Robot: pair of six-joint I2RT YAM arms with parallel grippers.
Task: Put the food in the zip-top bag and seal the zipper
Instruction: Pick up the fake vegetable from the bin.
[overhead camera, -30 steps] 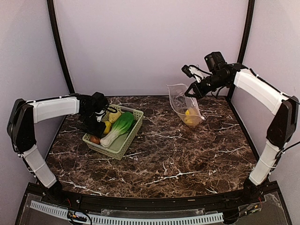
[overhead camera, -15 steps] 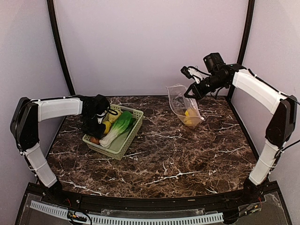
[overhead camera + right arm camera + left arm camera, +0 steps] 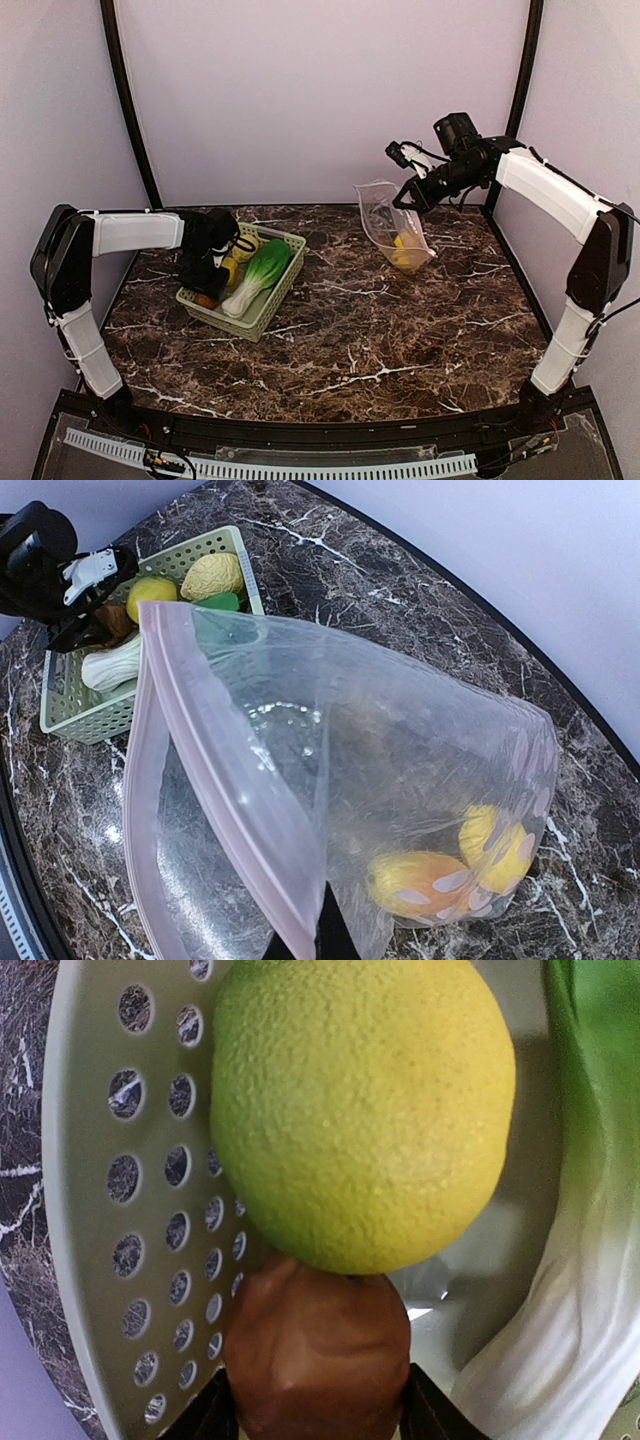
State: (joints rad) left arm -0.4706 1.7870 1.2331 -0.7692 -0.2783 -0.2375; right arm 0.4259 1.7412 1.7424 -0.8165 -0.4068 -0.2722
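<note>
Working through the loading step, with the sealing not yet begun. At the left of the dark marbled counter [image 3: 350, 330], holding the left end effector [image 3: 205, 272] down inside the light green plastic lattice basket [image 3: 278, 292], fingers spread to either side of the brown toy potato [image 3: 315, 1355] and lying right against its flanks; impossible to tell whether squeezing. Crowding that potato: a yellow-green pebbled round fruit [image 3: 365, 1110] touching it, and a bok choy with white stem and green leaves [image 3: 560, 1260] just beside. At the far right, pinching one lip of the clear polka-dotted zip-top bag [image 3: 380, 740] between the pressed-together fingers of the right end effector [image 3: 410, 195], holding the mouth gaping toward the basket, the thin pinkish-white zipper strip [image 3: 232, 748] unsealed, an orange piece [image 3: 410, 885] and a yellow piece [image 3: 495, 845] lying at the bottom. Probably calling next for a firm grip on the potato, a lift clear of the fruit and basket wall, then a carry across into the open mouth.
</note>
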